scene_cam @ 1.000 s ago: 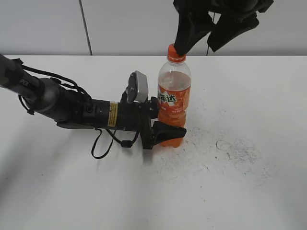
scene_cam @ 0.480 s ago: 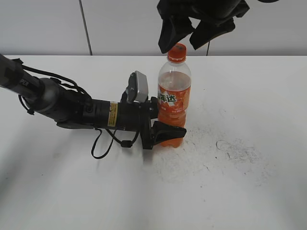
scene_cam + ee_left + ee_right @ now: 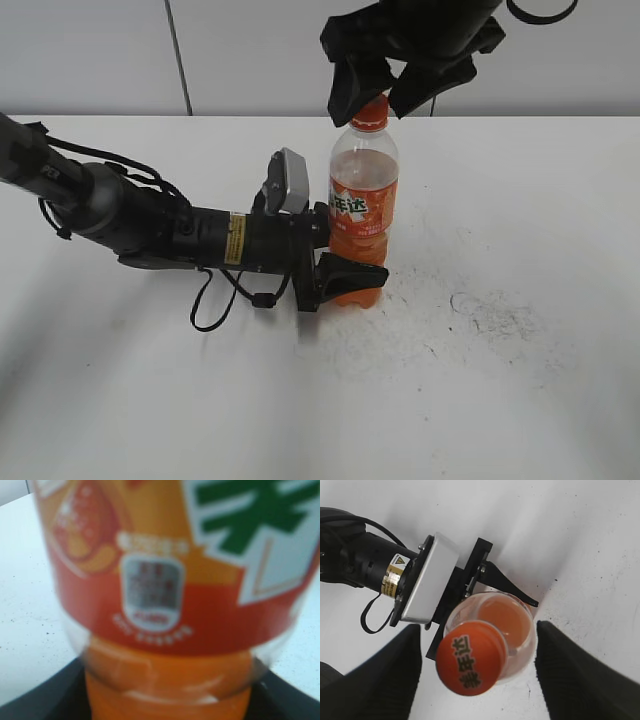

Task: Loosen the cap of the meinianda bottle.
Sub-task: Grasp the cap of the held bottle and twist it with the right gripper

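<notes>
- Two grippers work on one bottle (image 3: 363, 215), which stands upright near the middle of the white table (image 3: 520, 400).
- We see our left gripper (image 3: 345, 255) reaching in low from the left, its black fingers (image 3: 352, 272) clamped around the bottle's lower body, below the orange label (image 3: 362, 212).
- We find the left wrist view filled by that label (image 3: 200, 570) and the orange drink under it, blurred by closeness, with a dark finger edge at each bottom corner.
- We see our right gripper (image 3: 388, 85) hanging above the bottle, its two dark fingers (image 3: 352, 85) spread to either side of the cap (image 3: 371, 110).
- From the right wrist view the cap (image 3: 471, 664) sits between the fingers (image 3: 395, 675) with clear gaps on both sides, so the jaws are apart and touch nothing.
- We read white characters on the cap's orange top; it is still seated on the neck.
- We notice grey scuff marks (image 3: 490, 310) on the table to the bottle's right.
</notes>
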Controlling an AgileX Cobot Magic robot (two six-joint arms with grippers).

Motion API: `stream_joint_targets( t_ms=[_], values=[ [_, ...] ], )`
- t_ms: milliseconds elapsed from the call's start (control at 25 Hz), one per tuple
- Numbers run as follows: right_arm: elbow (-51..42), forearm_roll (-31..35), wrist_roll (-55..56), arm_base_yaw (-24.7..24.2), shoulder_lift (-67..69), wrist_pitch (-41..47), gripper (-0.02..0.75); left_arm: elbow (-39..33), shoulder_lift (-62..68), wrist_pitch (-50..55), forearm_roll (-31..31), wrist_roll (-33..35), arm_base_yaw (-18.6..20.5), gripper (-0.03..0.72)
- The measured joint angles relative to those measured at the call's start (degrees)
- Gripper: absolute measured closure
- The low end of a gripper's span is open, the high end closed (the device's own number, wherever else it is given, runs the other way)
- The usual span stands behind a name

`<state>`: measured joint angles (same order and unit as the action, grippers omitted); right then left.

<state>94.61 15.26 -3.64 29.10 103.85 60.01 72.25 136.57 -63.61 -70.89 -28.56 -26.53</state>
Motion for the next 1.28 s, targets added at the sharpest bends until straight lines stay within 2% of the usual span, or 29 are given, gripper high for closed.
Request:
stream_joint_targets(
  t_ms=[120,200,320,640,800,1000,1280],
  values=[
    [0.0,-0.04,-0.03,0.0,0.06,0.05,0.297,0.0,0.0,0.0,0.0,0.0,0.0,0.174],
    [0.0,-0.04,-0.53,0.0,0.06,0.36,0.386,0.0,0.0,0.0,0.0,0.0,0.0,0.174],
    [0.0,0.03,-1.64,0.0,0.06,0.48,0.44,0.0,0.0,0.0,0.0,0.0,0.0,0.174],
    [0.1,0.14,-8.77,0.0,0.06,2.15,0.444,0.0,0.0,0.0,-0.05,0.11,0.0,0.174],
    [0.43,0.0,-20.09,0.0,-0.1,3.66,0.464,0.0,0.0,0.0,-0.13,0.22,0.0,0.174],
    [0.43,0.29,-28.28,0.0,-0.17,4.67,0.464,0.0,0.0,-0.05,-0.34,0.66,0.0,0.174],
    [0.43,0.4,-28.71,0.0,-0.17,4.91,0.46,0.0,0.0,-0.11,-0.41,0.85,0.0,0.174]
  ],
)
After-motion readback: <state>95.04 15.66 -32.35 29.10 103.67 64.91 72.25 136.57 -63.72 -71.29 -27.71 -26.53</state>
